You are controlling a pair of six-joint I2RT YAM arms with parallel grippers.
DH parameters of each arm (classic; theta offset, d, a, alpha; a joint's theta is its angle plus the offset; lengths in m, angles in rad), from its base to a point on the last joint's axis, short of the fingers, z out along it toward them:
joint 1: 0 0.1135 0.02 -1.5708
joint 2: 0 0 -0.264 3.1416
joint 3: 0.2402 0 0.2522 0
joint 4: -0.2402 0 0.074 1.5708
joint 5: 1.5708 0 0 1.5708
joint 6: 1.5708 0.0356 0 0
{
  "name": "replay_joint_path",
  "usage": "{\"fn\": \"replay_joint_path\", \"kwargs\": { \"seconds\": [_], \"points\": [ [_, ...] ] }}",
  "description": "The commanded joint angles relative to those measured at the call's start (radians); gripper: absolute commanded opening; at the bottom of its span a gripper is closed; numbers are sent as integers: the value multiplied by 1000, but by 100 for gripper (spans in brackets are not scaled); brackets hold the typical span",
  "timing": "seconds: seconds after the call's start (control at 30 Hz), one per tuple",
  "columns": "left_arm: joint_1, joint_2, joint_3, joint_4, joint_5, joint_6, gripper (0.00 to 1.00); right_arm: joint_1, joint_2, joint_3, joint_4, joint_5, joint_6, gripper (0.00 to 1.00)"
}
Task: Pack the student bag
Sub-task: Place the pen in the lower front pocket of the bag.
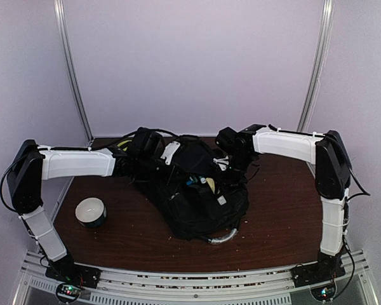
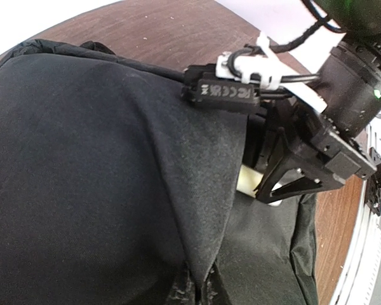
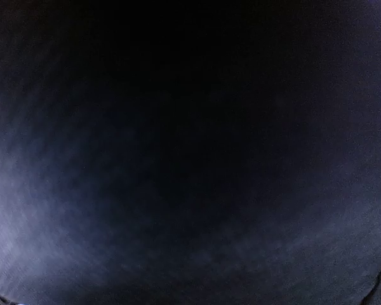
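"Where's the student bag sitting?"

"Middle of the table, slumped in a black heap, with its grey curved handle towards the near edge. Both arms end over its middle, close together: the left gripper just left of centre, the right gripper just right of it."

"Jaws wide or closed?"

"The left's are nearly closed; I can't tell for the right's. The left wrist view is mostly a flap of matte woven cloth draped across it, pinched in that arm's own fingertips. The right arm's black frame pokes under the flap's edge, beside a small white piece. The right wrist view is nothing but dark fabric pressed close."

"How would the bag handle?"

"Soft and floppy, I'd say. The cloth folds and sags, so a pinch would lift one layer while the rest hangs. The weave looks grippy rather than slick, and nothing about it seems fragile. It's bulky, probably the heaviest thing here. I'd take the rim of the opening or the padded handle, one arm holding it open while the other feeds things in."

"Anything else?"

"A round white tub with a dark band, near left, well apart from the bag. Some yellow and blue bits show at the bag's opening."
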Motion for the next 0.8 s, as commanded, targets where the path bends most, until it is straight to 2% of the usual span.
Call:
{"fn": "replay_joint_path", "kwargs": {
  "seconds": [0.0,0.1,0.37,0.47,0.57,0.67,0.77],
  "points": [
    [-11,-49,4,122,59,7,0,-11,-4,7,28,44,-1,45],
    [-12,-49,3,123,61,12,0,-10,-33,0,28,75,-19,54],
    [-12,-56,0,118,54,33,0,-29,-196,-104,32,84,-92,59],
    [-11,-63,-3,104,39,48,0,-45,-279,-163,41,31,-169,64],
    [-12,-72,-13,100,29,57,0,-64,-341,-193,30,-61,-290,64],
    [-11,-79,-21,99,25,65,0,-92,-354,-150,-21,-119,-439,62],
    [-12,-83,-26,89,25,76,0,-97,-371,-125,-6,-21,-524,58]
  ]
}}
